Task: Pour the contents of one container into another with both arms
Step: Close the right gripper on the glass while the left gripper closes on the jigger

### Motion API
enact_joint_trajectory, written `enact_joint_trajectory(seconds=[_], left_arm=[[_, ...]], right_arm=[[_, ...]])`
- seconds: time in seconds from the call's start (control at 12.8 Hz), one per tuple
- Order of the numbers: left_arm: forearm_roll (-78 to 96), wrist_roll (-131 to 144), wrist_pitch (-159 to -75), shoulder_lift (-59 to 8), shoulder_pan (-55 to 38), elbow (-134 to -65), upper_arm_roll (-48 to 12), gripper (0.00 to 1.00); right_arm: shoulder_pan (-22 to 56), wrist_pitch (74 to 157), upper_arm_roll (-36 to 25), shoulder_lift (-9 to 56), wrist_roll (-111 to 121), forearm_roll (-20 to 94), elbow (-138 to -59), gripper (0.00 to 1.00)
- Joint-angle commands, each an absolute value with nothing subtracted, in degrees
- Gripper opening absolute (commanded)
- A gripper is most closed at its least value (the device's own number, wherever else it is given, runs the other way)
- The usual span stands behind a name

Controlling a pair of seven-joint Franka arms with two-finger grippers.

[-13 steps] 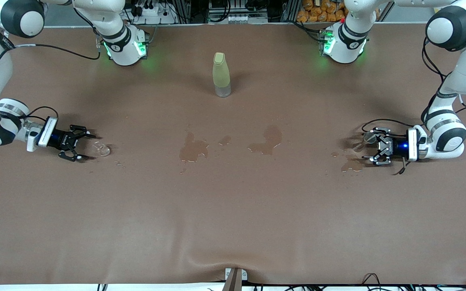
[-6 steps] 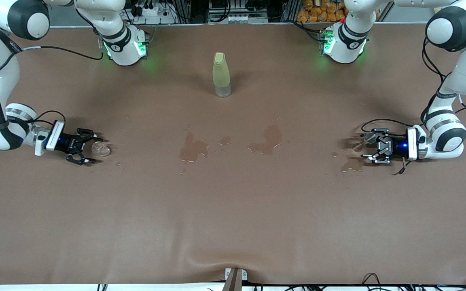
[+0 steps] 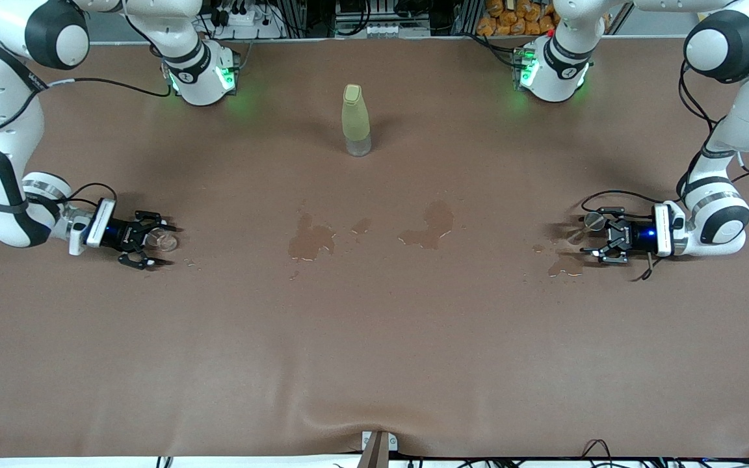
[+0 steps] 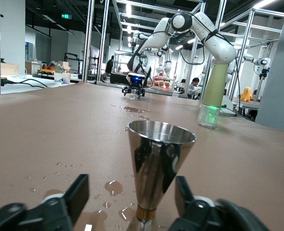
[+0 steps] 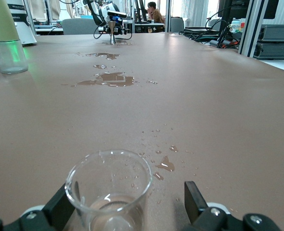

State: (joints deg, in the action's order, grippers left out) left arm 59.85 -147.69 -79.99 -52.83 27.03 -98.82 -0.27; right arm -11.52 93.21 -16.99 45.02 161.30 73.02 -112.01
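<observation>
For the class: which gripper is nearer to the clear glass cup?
Right. The right gripper brackets the clear glass cup; the left gripper brackets the metal jigger at the left arm's end.

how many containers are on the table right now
3: a metal jigger between the left gripper fingers, a clear glass between the right gripper fingers, and a yellow-green bottle standing mid-table near the bases.

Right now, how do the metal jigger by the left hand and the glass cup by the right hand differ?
The jigger is shiny opaque metal; the glass cup is clear. The jigger flares from a narrow waist to a wide mouth, while the cup is a short, nearly straight tumbler. The cup shows a little liquid at its bottom; the jigger's inside is hidden. Both stand upright on the wet brown table, each between an open hand's fingers.
</observation>
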Motion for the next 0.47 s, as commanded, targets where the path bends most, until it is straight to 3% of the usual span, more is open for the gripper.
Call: enact_joint_trajectory(seconds=[0.0, 0.23, 0.39], left_arm=[[60.0, -152.5, -79.3, -53.9, 27.2, -98.3, -0.3, 0.73], [60.0, -152.5, -79.2, -53.8, 27.2, -98.4, -0.3, 0.71], [60.0, -152.8, -79.2, -53.9, 27.2, -98.4, -0.3, 0.64]], right_arm=[[-11.1, 92.5, -17.8, 46.1, 176.0, 75.5, -112.5, 0.81], [-10.9, 92.5, -17.8, 46.1, 175.8, 75.5, -112.6, 0.36], [-10.7, 92.4, -17.8, 46.1, 175.8, 75.4, -112.4, 0.25]])
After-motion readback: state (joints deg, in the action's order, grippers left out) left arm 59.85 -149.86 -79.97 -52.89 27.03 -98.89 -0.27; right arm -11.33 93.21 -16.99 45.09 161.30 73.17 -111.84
